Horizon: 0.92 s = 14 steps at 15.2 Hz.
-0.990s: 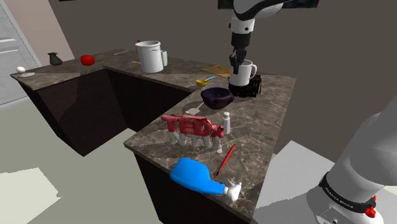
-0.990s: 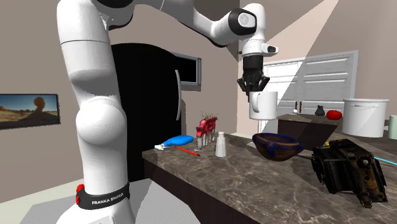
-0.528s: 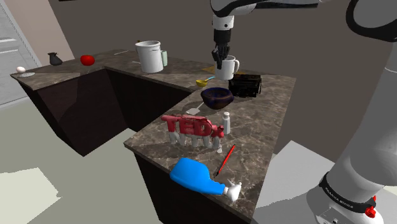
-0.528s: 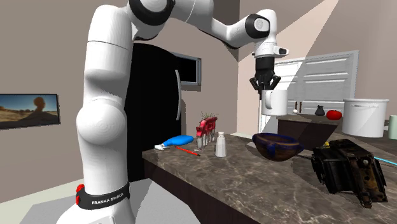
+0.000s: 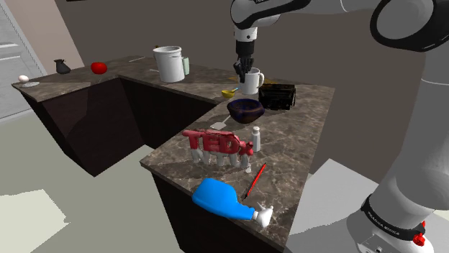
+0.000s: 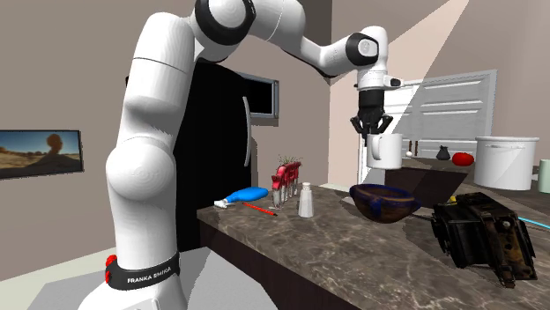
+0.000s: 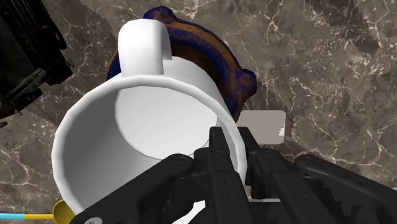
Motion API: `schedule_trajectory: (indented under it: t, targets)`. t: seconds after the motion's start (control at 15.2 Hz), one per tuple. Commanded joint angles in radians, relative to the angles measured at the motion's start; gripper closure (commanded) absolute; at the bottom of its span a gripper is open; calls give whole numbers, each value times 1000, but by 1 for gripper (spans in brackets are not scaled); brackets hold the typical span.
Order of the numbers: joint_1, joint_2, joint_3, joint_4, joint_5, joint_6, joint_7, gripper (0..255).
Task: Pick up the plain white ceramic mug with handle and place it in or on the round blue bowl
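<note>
Hand [image 5: 245,70] is clamped on the rim of the one white mug [image 5: 252,81], one finger inside the wall and one outside, as the wrist view shows. The mug hangs upright in the air, clear of the table [image 5: 302,129], handle pointing away from the fingers. One dark blue bowl [image 5: 245,109] stands on the table; in the wrist view it lies beneath the mug, partly covered by it. Also on the table: one black appliance [image 5: 277,96] just beside the bowl, one blue bottle [image 5: 219,200], one red pen [image 5: 254,180].
</note>
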Motion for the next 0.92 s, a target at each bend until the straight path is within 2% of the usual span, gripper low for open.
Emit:
schedule_trajectory:
  t: [0.0, 0.66, 0.86]
  targets:
    - [0, 2, 0, -25, 0, 28, 0, 255]
    - [1, 15, 1, -142, 2, 158, -1, 255]
    - [1, 17, 1, -148, 2, 166, -1, 255]
